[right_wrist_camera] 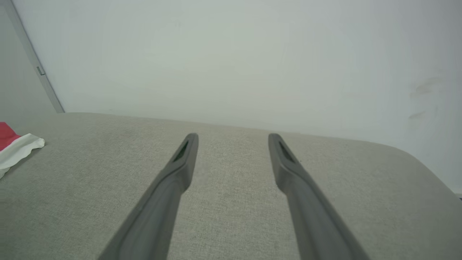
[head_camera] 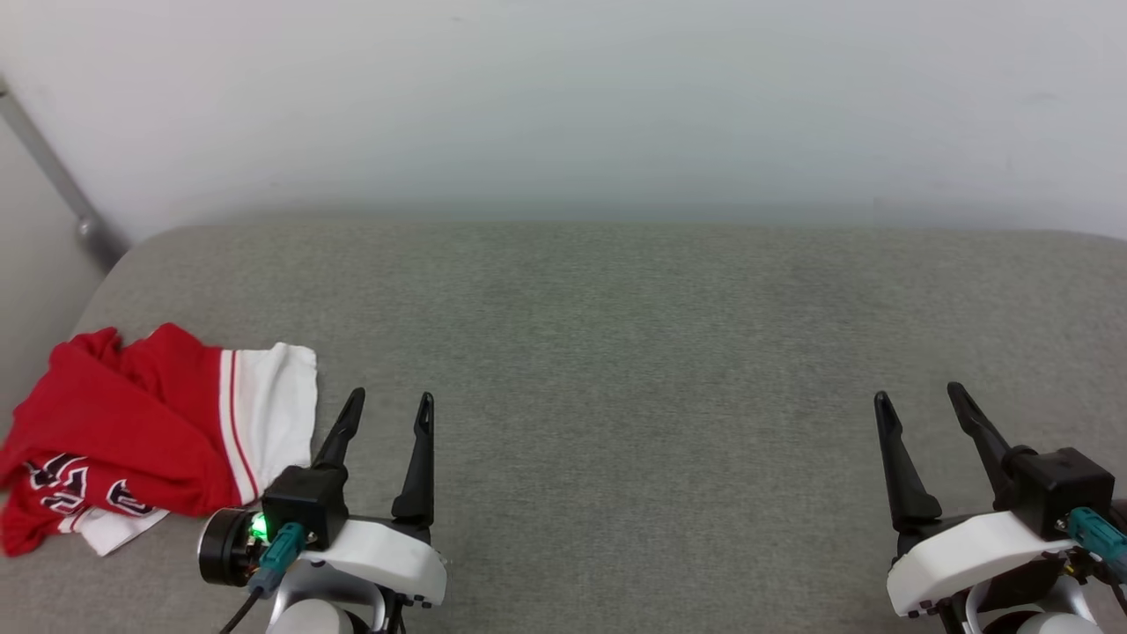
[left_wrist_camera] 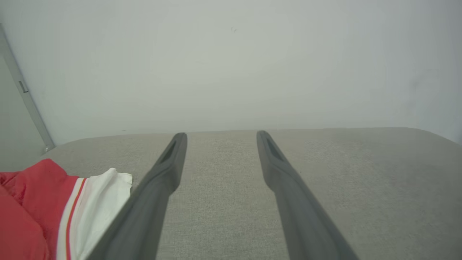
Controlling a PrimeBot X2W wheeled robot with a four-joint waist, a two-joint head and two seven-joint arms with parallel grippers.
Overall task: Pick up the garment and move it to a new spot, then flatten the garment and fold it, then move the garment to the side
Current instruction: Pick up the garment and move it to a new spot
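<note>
The garment (head_camera: 132, 431), a red jersey with a white sleeve, striped trim and black lettering, lies crumpled at the left edge of the grey cushion. Its red cloth and white sleeve (left_wrist_camera: 54, 206) fill the lower left of the left wrist view, and a corner of the garment (right_wrist_camera: 16, 148) peeks in at the left of the right wrist view. My left gripper (head_camera: 392, 405) hovers open just right of the white sleeve, nothing between its fingers. Far to the right, my right gripper (head_camera: 917, 396) is open and empty above bare cushion.
The grey fabric surface (head_camera: 616, 352) stretches wide between the grippers and ends at a pale wall behind. A grey metal bar (head_camera: 53, 176) slants down the wall at the far left, near the surface's rounded left corner.
</note>
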